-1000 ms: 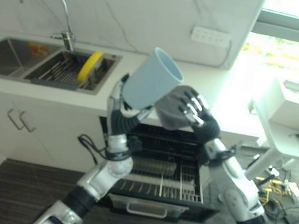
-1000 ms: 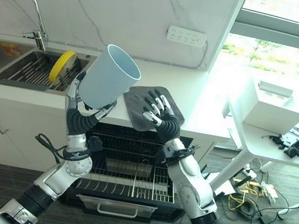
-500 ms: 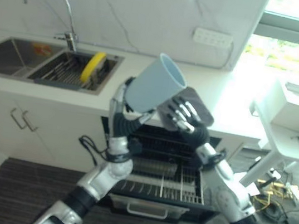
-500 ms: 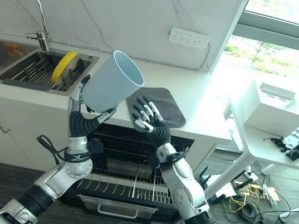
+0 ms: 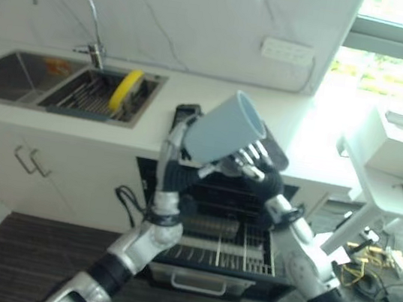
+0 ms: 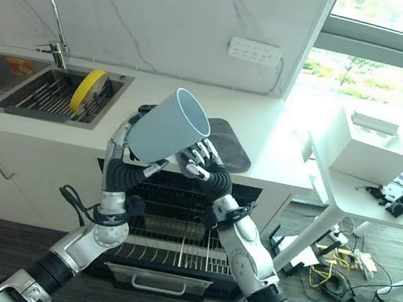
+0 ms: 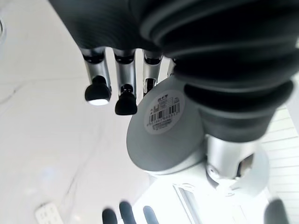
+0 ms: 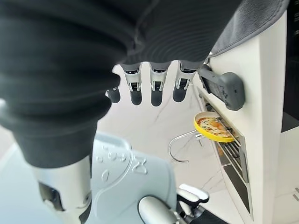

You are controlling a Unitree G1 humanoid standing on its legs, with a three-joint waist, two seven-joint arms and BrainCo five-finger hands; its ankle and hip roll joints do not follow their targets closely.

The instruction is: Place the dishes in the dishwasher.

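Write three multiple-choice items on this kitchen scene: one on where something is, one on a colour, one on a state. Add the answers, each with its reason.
1. Where is the yellow plate?
A. upright in the sink rack
B. on the grey mat
C. in the dishwasher

2. What colour is the cup?
A. red
B. pale blue
C. black

3. How is the dishwasher?
A. shut
B. open with its rack out
C. hidden by a towel

Answers:
1 A: it stands on edge in the sink by the tap.
2 B: the left hand holds it up, pale blue, mouth tilted toward the right hand.
3 B: its wire rack shows below the counter.
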